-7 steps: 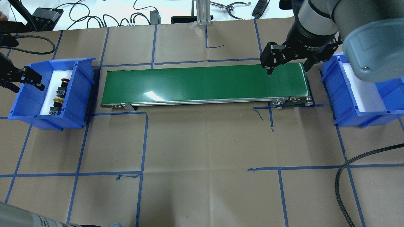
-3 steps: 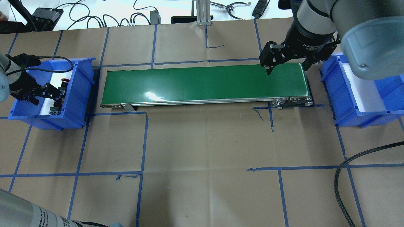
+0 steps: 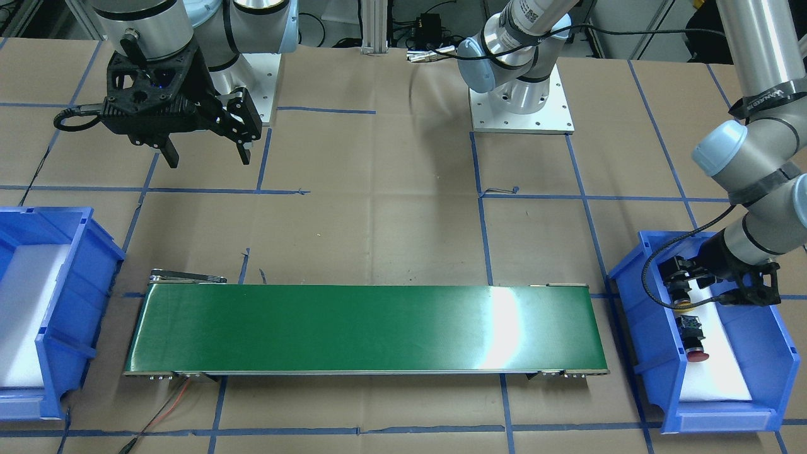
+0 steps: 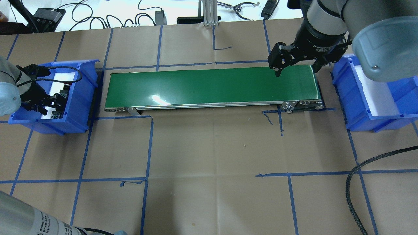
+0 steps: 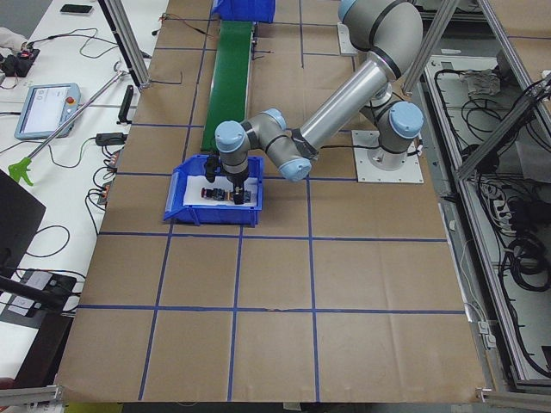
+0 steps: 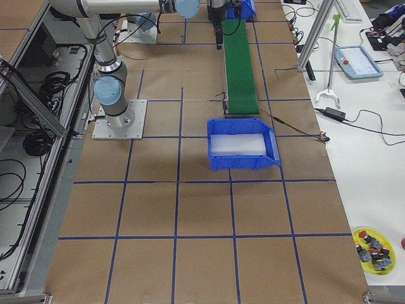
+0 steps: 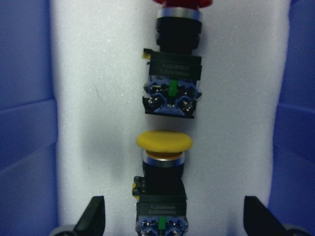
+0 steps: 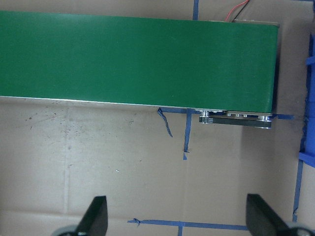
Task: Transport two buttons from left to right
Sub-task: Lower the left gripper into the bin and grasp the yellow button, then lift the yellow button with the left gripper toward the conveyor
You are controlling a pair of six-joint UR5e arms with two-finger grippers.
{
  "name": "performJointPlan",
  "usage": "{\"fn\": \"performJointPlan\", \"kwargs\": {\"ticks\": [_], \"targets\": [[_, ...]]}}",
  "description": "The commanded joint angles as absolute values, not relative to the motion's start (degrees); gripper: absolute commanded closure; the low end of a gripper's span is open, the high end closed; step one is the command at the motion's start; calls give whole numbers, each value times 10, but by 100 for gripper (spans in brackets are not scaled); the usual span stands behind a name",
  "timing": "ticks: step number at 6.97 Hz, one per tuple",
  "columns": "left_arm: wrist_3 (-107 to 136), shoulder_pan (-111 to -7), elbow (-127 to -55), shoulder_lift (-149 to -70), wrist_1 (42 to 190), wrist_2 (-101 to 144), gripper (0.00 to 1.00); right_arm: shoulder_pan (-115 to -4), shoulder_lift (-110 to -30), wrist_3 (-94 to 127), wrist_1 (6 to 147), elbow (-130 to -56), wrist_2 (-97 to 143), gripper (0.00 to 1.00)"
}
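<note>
The yellow button (image 7: 164,142) and the red button (image 7: 174,64) lie end to end on white foam in the left blue bin (image 4: 80,94). My left gripper (image 7: 174,221) is open, low in that bin, with a finger on each side of the yellow button's black body and not touching it. In the front view the left gripper (image 3: 709,284) partly hides the yellow button, and the red button (image 3: 692,340) lies clear beside it. My right gripper (image 4: 297,68) is open and empty above the brown paper beside the right end of the green conveyor (image 4: 212,85).
The right blue bin (image 4: 362,101), lined with white foam, stands past the conveyor's right end. The left bin's walls (image 7: 24,137) close in on both sides of the left gripper. A black cable (image 4: 356,182) loops at the front right. Blue tape lines cross the brown paper.
My left gripper has moved down from above the left bin into the bin, over the buttons. My right gripper has hardly moved.
</note>
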State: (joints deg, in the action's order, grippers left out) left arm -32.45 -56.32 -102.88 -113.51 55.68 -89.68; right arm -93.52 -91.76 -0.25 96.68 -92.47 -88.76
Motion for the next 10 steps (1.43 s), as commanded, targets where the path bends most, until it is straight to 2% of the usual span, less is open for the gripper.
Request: {"fn": "performJointPlan", "kwargs": {"ticks": [1,2,3,4,5,6,8,10], "targets": [[-325,-561,-1032,-1137,552,-896,14,-935,-917,-2,967,-925,-886,0],[-328,-561,-1032,-1137,552,-897,41,-935,-917,-2,967,-925,-886,0],[-329,-561,-1032,-1137,552,-897,61,-935,-918,-2,966,-925,-886,0],[-330,-561,-1027,-1137,553,-897,78,-935,-918,-2,967,-925,-886,0],[-330,-561,-1024,-1139,553,-897,91,-935,-918,-2,967,-925,-886,0],[-331,-559,-1015,-1136,561,-897,94,-935,-917,-2,966,-926,-886,0],[-327,-560,-981,-1119,603,-896,94,-935,-917,-2,966,-926,-886,0],[-323,-562,-883,-1095,754,-896,94,-935,-918,-2,966,-926,-886,0]]}}
